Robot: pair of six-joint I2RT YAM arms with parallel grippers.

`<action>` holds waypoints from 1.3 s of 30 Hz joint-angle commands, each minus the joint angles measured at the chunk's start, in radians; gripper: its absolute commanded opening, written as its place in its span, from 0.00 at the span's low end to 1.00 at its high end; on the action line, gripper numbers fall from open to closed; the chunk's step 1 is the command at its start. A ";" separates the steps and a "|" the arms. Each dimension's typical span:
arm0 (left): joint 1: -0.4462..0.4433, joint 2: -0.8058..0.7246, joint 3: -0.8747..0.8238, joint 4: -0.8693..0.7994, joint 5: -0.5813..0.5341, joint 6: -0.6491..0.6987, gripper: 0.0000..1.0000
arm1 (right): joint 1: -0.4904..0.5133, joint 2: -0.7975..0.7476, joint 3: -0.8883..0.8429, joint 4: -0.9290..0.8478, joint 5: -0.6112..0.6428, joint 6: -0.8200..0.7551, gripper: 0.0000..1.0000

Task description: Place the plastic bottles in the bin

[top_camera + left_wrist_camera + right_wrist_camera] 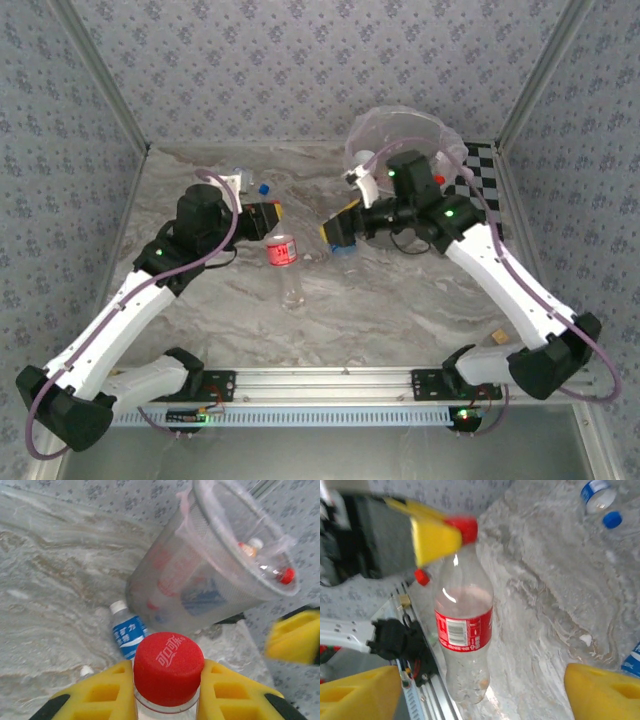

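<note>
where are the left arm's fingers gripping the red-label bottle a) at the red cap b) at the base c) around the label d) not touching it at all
a, the left wrist view shows the yellow fingers pressed against both sides of the red cap, and the right wrist view shows one of them at the top of the bottle.

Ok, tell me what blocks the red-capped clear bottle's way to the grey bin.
The open right gripper hangs between the red-capped clear plastic bottle and the grey translucent bin. A blue-labelled bottle lies on the table by the bin's foot.
</note>
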 commanded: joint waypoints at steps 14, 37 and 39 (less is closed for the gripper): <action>0.003 0.071 0.014 0.303 0.108 -0.164 0.20 | 0.083 0.166 -0.046 0.323 -0.077 0.166 0.72; -0.198 0.033 -0.245 0.325 0.016 0.123 1.00 | -0.096 0.090 -0.098 0.439 0.056 0.433 0.46; -0.206 0.074 -0.211 0.326 0.017 0.140 1.00 | -0.086 0.092 -0.094 0.438 0.055 0.434 0.46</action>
